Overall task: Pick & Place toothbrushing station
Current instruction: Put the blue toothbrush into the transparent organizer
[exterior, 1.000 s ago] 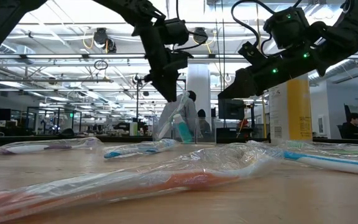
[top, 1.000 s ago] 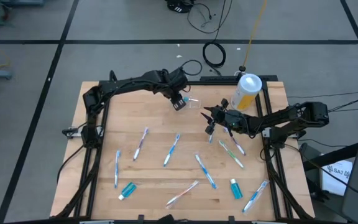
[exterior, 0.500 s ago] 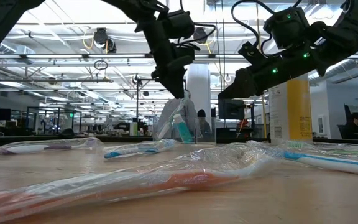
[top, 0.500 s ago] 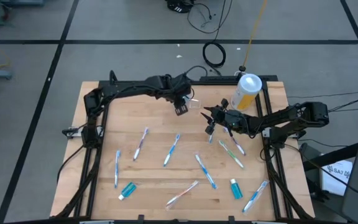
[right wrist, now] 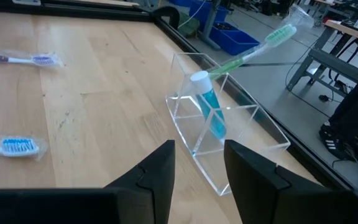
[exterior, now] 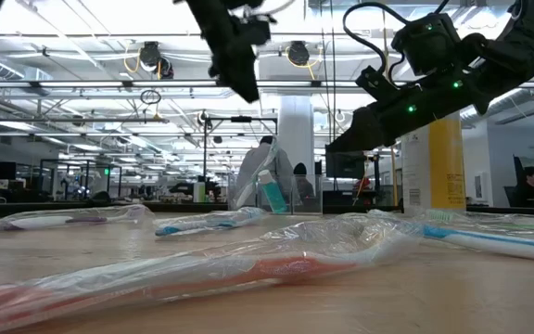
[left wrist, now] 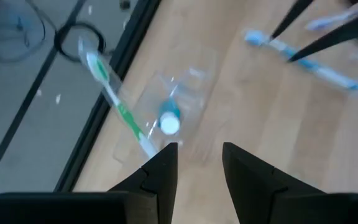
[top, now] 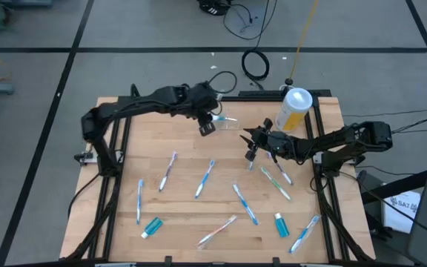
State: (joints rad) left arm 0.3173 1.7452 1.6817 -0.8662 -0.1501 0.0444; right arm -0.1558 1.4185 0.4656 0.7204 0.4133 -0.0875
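Your left gripper (top: 207,127) has pulled back to the left and risen since half a second ago: in the low view it was hanging just over the toothbrushing station (exterior: 265,188), and now it sits high up, left of it and clear of it (exterior: 235,60). The right gripper (top: 251,141) is where it was, hovering over the surface (top: 184,148) to the right of the station.

You find the toothbrushing station (top: 228,122) standing on the far middle of the surface, close to the far edge, between your two grippers and touched by neither. The high view gives you only a faint clear shape there. The right wrist view shows you far more: clear walls with compartments, a teal tube with a white cap (right wrist: 207,107) standing inside, and a green toothbrush (right wrist: 253,51) leaning out over the rim. The left wrist view looks down on the same station (left wrist: 166,112), tube cap uppermost.

Both pairs of jaws stand apart and hold nothing, as each wrist view shows.

The yellow canister (top: 293,109) stands at the far right corner, and wrapped toothbrushes (top: 207,178) lie scattered across the near half
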